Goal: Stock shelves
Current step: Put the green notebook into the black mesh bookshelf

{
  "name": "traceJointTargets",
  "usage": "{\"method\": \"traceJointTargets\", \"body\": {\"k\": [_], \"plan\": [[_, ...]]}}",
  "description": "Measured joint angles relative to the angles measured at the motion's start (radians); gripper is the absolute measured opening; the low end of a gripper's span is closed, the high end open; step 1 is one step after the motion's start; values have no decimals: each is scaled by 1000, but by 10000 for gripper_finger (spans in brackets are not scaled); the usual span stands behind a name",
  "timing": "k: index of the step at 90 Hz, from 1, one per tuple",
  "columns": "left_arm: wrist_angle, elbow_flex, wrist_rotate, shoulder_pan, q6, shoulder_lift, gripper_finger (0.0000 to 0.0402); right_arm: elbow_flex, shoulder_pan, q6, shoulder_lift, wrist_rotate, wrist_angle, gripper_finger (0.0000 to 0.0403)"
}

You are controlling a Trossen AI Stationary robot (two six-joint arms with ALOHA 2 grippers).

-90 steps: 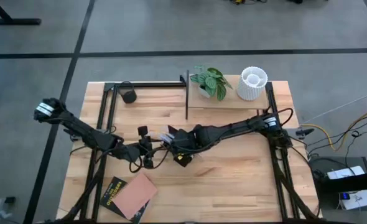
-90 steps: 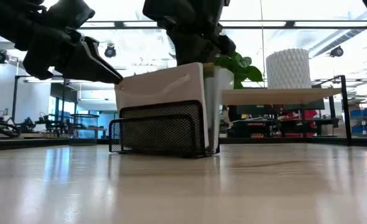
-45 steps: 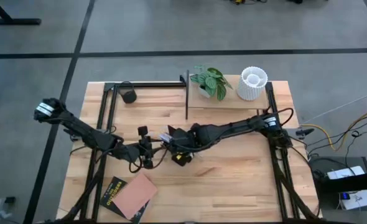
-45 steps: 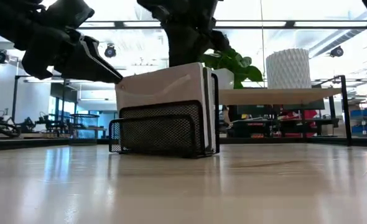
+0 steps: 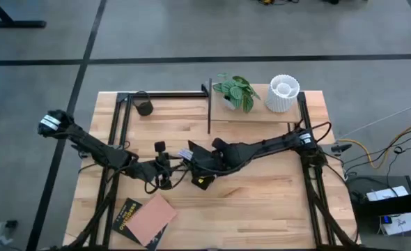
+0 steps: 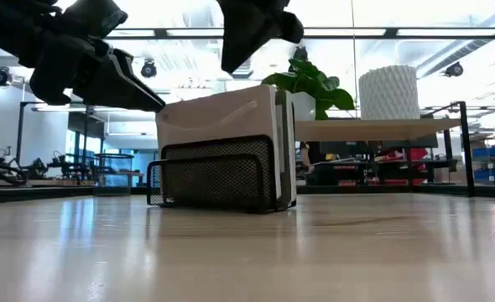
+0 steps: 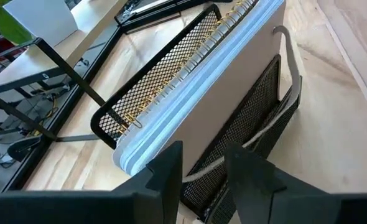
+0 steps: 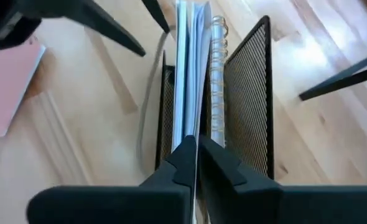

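A pale notebook [image 6: 218,117] stands on edge in a black mesh rack [image 6: 218,176] at the table's middle. A spiral-bound book [image 8: 216,74] stands beside it in the same rack. My right gripper [image 6: 231,63] hangs shut above the notebook's top edge, clear of it. My left gripper [image 7: 202,168] is open at the notebook's left upper corner and points along the rack. The shelves [image 5: 258,113], a black frame with a pale board, stand at the far right of the table. My left gripper has one fingertip [image 6: 151,101] right at the notebook's upper corner [image 6: 160,111], slanting down from the table's left. Whether it touches the corner, I cannot tell.
On the shelves' board stand a potted plant [image 5: 235,90] and a white ribbed vase [image 5: 283,94]. A pink book [image 5: 144,217] lies flat on a black book near the table's near left edge. A small black object [image 5: 144,107] sits at the far left.
My right gripper has risen from the notebook's top edge and now hangs clear above it. The notebook stays standing in the rack.
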Motion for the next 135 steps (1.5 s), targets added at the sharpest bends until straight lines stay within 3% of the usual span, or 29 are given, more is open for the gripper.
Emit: {"method": "traceJointTargets", "body": {"k": [42, 58, 74, 96, 135], "plan": [[8, -2, 4, 0, -13, 0, 116, -34, 55, 280, 1, -14, -322, 0], [20, -14, 5, 0, -14, 0, 112, -114, 68, 306, 2, -63, -302, 0], [49, -25, 5, 1, -11, 0, 101, -183, 49, 236, 5, -63, -210, 0], [72, -38, 6, 3, -7, 0, 106, -172, 31, 129, 3, -61, -83, 0], [69, -31, 4, 3, 48, -3, 101, -165, 34, 123, -5, -80, -105, 0]]}}
